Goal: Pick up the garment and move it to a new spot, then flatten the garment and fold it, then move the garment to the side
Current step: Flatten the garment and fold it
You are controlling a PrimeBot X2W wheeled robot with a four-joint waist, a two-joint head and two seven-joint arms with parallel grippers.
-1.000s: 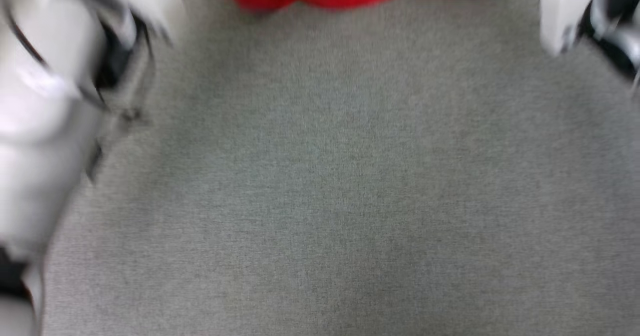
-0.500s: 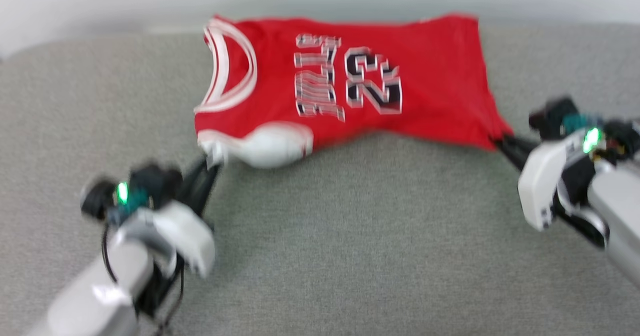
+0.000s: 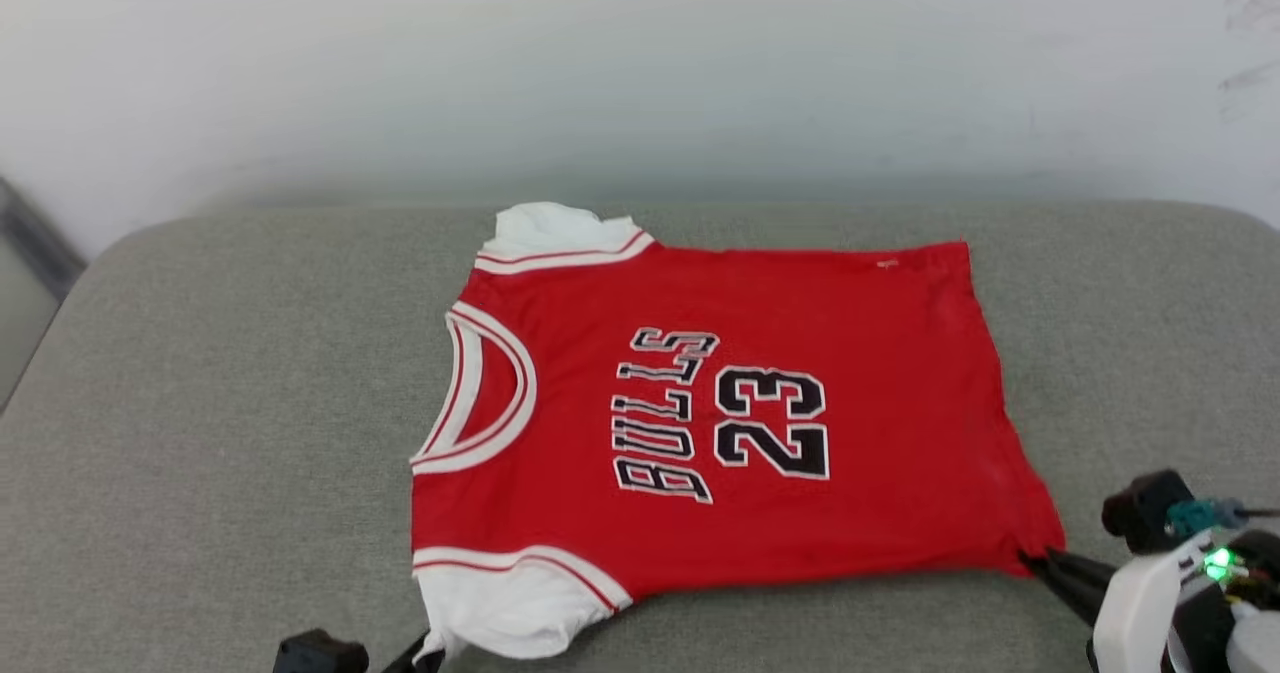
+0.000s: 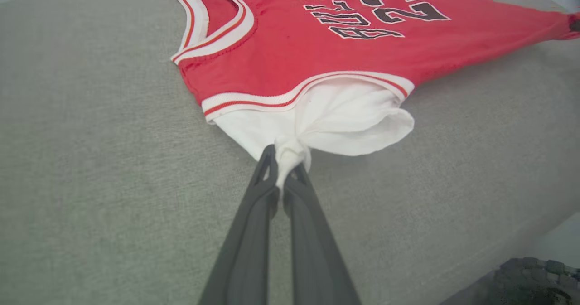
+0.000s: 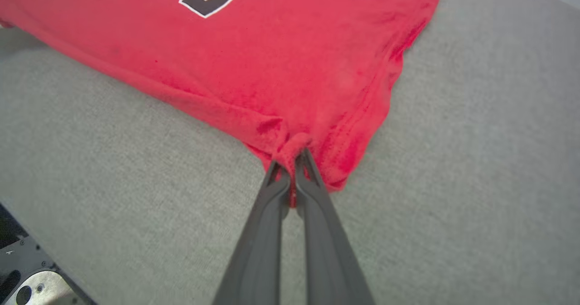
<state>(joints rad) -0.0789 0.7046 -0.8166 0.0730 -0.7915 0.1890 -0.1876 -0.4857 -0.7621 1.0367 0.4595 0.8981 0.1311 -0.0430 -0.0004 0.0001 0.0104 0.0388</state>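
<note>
Grey woven fabric covers the surface [image 3: 220, 433] closest to you, and both of your pincers work low at its near edge. Your left pincer [image 4: 283, 162] is clenched on a bunched twist of the white near sleeve [image 4: 344, 119], with the cloth pinched between the dark fingertips. In the head view that left pincer [image 3: 420, 653] peeks in at the bottom edge, touching the sleeve's lowest corner. Your right pincer [image 5: 292, 162] is clamped tight on the near hem corner [image 5: 297, 144] of the red body, where the fabric gathers into small creases. In the head view the right pincer [image 3: 1040, 558] reaches in from the lower right, with a green light [image 3: 1218, 563] glowing on the wrist behind it.

Beyond the two grips, the garment [image 3: 760, 423] lies spread front-up on the surface, turned sideways to you: neck to your left, hem to your right. The near edge between your pincers is drawn into a fairly straight line. Farther in, you see the black, white-outlined lettering "BULLS" [image 3: 660, 413] and, just right of it, the number 23 [image 3: 775, 423]. The striped collar [image 3: 480, 393] curves open on the left. The far sleeve [image 3: 550, 228] lies crumpled at the garment's back left corner, near the surface's far edge. Behind that rises a pale wall [image 3: 640, 73].
</note>
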